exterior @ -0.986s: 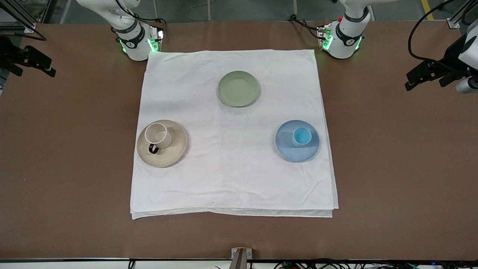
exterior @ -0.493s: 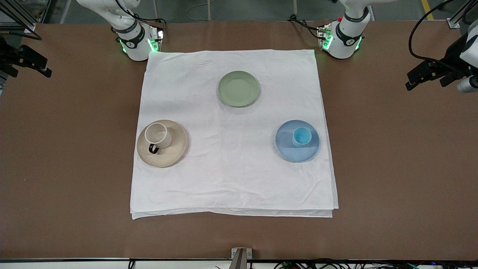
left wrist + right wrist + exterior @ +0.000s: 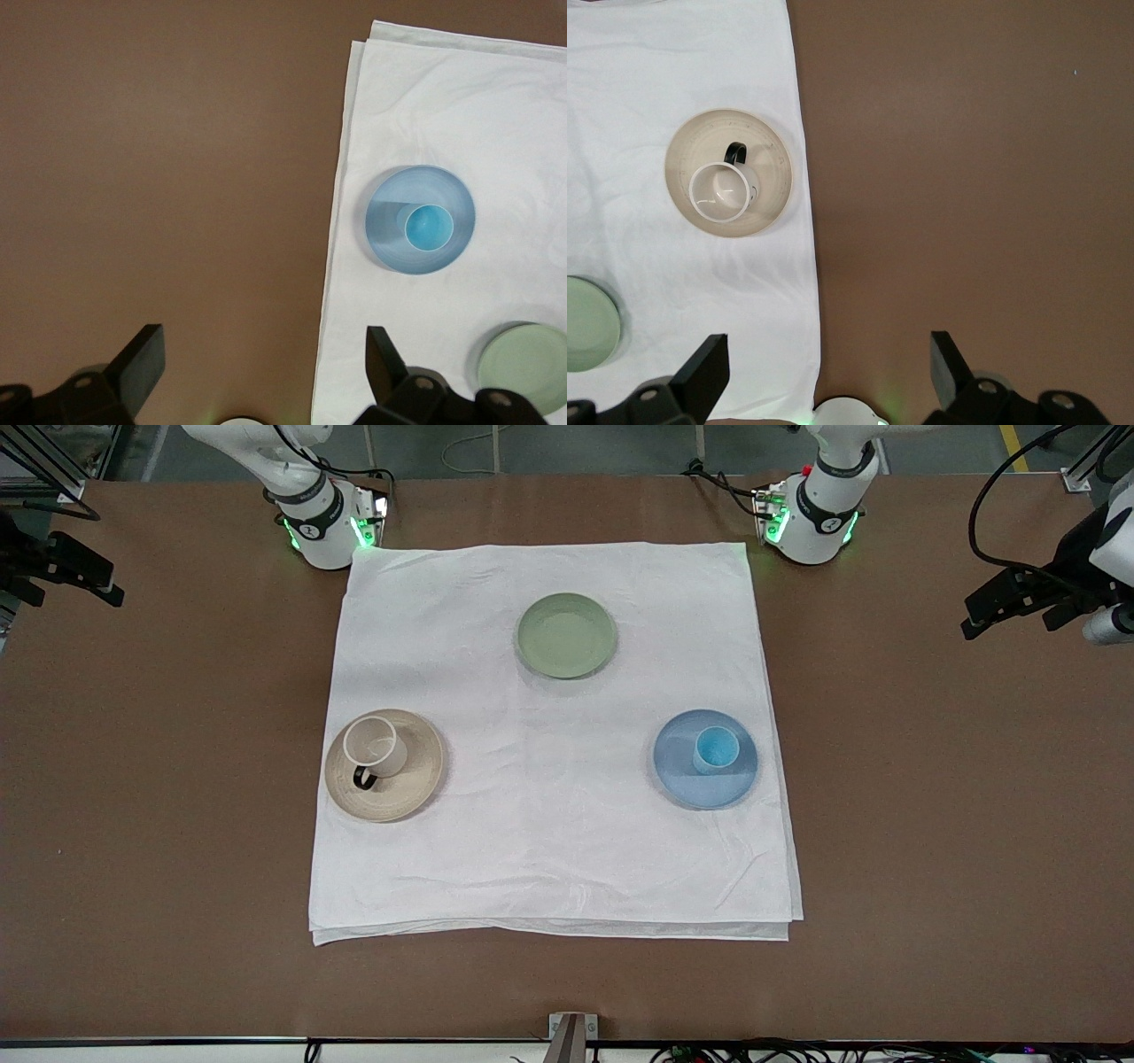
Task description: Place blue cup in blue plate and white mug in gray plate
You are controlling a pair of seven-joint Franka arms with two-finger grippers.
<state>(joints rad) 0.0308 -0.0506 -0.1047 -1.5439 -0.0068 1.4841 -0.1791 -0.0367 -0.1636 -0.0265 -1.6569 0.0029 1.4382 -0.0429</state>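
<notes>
While both claws, the left claw (image 3: 257, 372) and right claw (image 3: 824, 372), spread, frame edges crop their bodies.

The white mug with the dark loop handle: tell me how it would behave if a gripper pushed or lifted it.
The off-white mug with the thin dark loop handle looks rigid, probably ceramic, so likely breakable if dropped. It stands upright on the ridged beige plate, so a low push would probably slide it, not tip it. On its side, the handle should stop rolling.

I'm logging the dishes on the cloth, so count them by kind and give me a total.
Plates: 3, the blue plate, the gray plate, the green plate
Cups: 2, the blue cup, the white mug
Total: 5
</notes>
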